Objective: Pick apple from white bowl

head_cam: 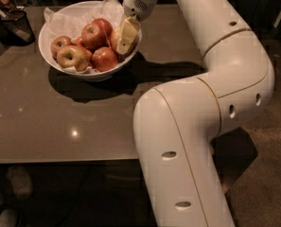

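Note:
The white bowl [50, 56] with a crinkled white paper liner [59, 17] stands at the back left of the brown table [59, 122]. It holds several apples, mostly red. My gripper [124, 46] reaches down into the right side of the bowl. It sits right against an apple [113, 38] at the bowl's right rim. That apple is mostly hidden behind the gripper, so its colour is hard to judge. A yellowish-red apple [73, 56] with a dark stem dimple lies at the front left of the bowl.
A dark mesh cup [16, 26] stands at the table's far left corner. My arm's big white elbow [211, 108] hangs over the table's right front. The table's front edge [59, 161] runs across the lower left, with floor beyond.

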You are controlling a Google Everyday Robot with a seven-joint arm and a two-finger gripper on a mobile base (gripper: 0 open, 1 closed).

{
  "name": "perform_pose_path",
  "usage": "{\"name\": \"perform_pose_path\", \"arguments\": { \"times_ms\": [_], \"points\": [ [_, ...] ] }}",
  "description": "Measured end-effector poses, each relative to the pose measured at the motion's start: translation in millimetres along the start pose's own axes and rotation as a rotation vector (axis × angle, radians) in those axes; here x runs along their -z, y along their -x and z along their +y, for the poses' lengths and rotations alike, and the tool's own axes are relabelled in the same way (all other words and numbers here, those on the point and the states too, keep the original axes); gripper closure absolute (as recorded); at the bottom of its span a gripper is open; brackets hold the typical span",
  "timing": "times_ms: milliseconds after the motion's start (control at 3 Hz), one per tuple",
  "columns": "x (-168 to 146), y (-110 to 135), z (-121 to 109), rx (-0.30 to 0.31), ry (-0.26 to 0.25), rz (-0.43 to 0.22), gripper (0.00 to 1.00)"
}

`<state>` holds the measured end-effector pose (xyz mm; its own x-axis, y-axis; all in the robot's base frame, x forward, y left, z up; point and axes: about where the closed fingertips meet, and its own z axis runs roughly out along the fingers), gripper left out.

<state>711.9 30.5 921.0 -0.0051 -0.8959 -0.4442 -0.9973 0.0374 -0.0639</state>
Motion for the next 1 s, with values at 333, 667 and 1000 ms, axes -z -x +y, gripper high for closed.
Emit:
{"name": "perform_pose_path", "arguments": {
  "times_ms": [333,667,1000],
  "points": [
    [-4.3,-2.0,1.0,-0.005,0.013,0.003,0.28],
    [-4.5,-2.0,1.0,-0.005,0.013,0.003,0.46],
    [-4.5,-2.0,0.9,-0.005,0.013,0.003,0.70]
  ]
}}
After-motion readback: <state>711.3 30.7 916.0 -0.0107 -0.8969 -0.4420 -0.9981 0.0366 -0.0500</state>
